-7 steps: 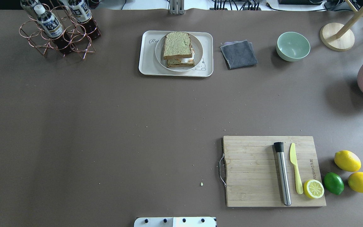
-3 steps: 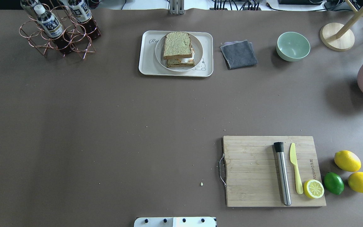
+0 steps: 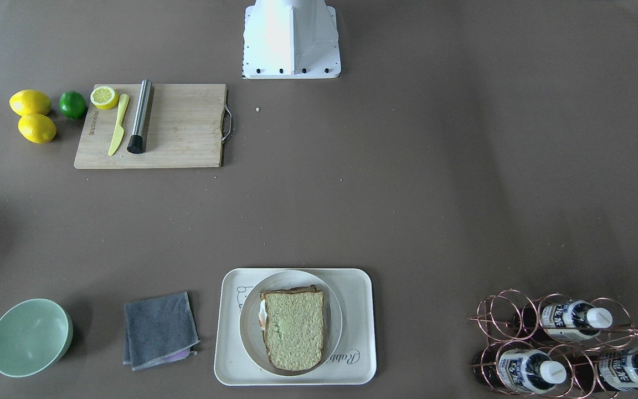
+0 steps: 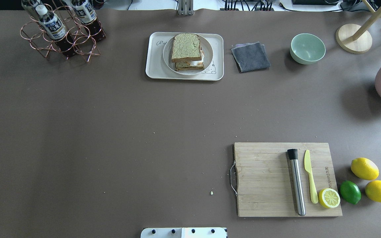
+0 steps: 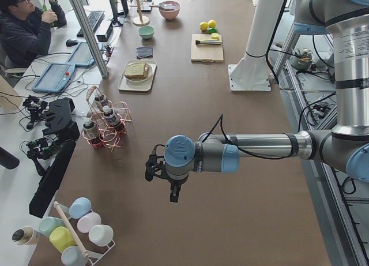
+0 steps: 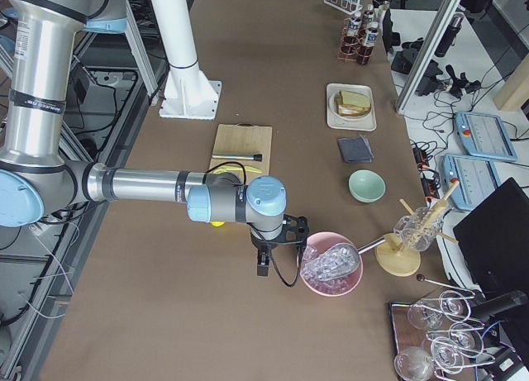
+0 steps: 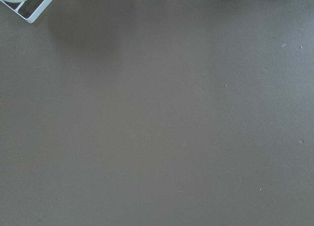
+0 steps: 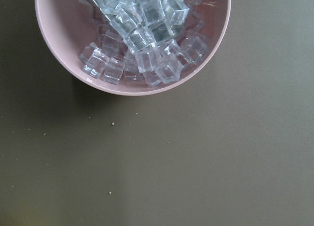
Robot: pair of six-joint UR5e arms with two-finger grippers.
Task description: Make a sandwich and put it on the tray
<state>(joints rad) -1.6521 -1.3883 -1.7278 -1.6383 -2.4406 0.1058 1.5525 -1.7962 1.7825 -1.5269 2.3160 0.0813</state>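
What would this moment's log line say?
sandwich: stacked on plate | plate: on tray | left gripper: far from tray, state unclear | right gripper: beside ice bowl, state unclear

From behind the robot we look forward and steeply down on the table (image 4: pixel 111 132), with its base (image 4: pixel 184 233) at 6 o'clock and the tray (image 4: pixel 151 66) near 12. The facing camera reverses this: base at 12, tray at 6. Both cover the same tabletop, cutting board (image 4: pixel 263 178) included. Our two end cameras sit higher and farther back, looking along the table from opposite ends, one with the left arm (image 5: pixel 259 145) nearest, the other the right arm (image 6: pixel 140 185). The wrist cameras hang close, facing straight down; the right one catches the pink bowl (image 8: pixel 54 20) at 12.
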